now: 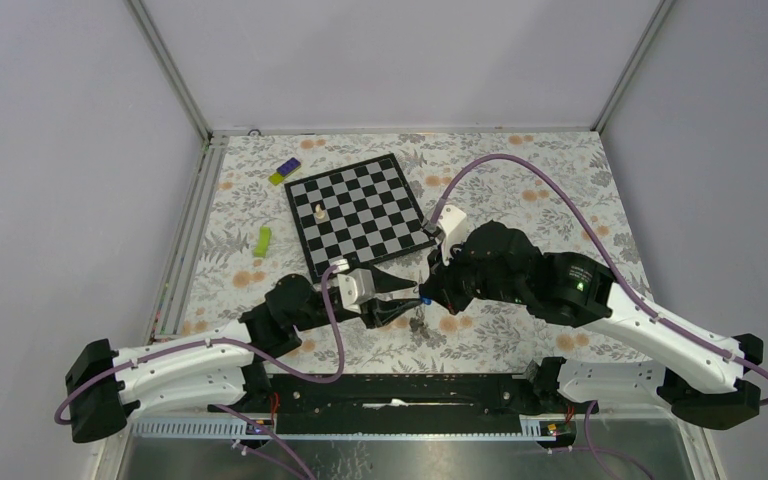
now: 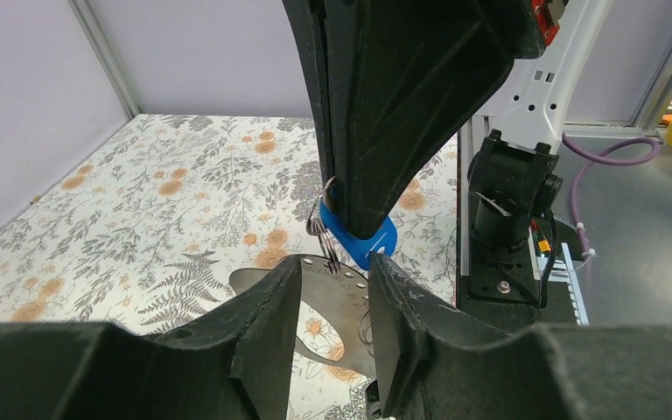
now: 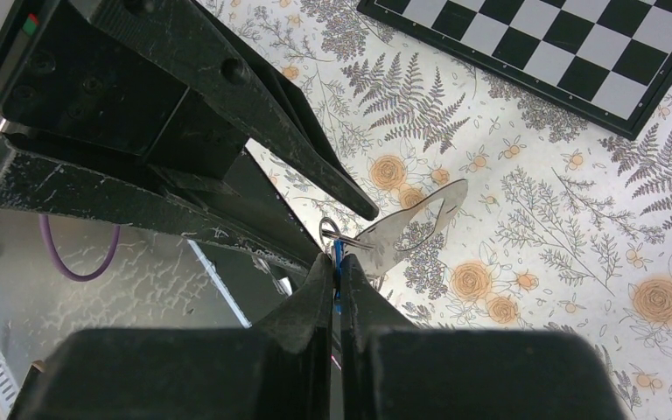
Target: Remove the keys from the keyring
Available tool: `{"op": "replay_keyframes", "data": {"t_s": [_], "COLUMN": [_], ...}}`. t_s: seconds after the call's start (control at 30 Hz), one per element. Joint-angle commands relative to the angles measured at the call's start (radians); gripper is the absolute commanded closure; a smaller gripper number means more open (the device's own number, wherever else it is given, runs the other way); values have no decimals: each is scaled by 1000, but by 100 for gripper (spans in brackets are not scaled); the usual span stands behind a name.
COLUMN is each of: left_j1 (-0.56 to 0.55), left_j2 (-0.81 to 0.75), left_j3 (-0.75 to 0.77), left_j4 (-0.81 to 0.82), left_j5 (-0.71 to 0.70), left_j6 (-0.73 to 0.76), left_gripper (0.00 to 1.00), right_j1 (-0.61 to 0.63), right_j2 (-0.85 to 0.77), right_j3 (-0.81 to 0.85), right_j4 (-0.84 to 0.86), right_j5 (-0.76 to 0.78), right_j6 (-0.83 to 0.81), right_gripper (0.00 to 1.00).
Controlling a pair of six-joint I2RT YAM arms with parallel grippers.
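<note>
Right hand [image 3: 336, 261]: clamped on keyring [image 2: 376, 243] tag
Left hand [image 2: 336, 264]: half-open around key [image 2: 337, 306], grip unclear
Nearby: chessboard [image 1: 360, 210], floral tabletop [image 1: 520, 170]

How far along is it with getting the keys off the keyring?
Nothing is off yet. In hand: the right claw pinches the keyring by its blue tag; the left claw brackets a silvery key still on it. Left: sliding the keys off.

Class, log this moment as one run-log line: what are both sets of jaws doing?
right jaws: shut on blue tag of keyring | left jaws: around flat silvery key, grip unclear | key: not yet off keyring
</note>
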State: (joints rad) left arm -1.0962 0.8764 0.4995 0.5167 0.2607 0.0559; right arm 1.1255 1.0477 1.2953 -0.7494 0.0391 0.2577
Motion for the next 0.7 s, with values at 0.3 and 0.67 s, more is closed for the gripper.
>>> {"op": "replay_keyframes", "data": {"t_s": [0.3,0.67], "left_j1": [-1,-1], "left_j2": [-27,-32], "left_j3": [40,42], "left_j4": [42,46], "left_j5": [-58,-91], "left_j6": [19,22], "left_gripper": [63,68], "right_j1": [0,0], "right_j2": [-23,-19], "right_j3": [1,-10], "right_j4": [34,28], "right_j5": [-87,-128], "right_j6": [-15,-23], "right_gripper": [100,100]}}
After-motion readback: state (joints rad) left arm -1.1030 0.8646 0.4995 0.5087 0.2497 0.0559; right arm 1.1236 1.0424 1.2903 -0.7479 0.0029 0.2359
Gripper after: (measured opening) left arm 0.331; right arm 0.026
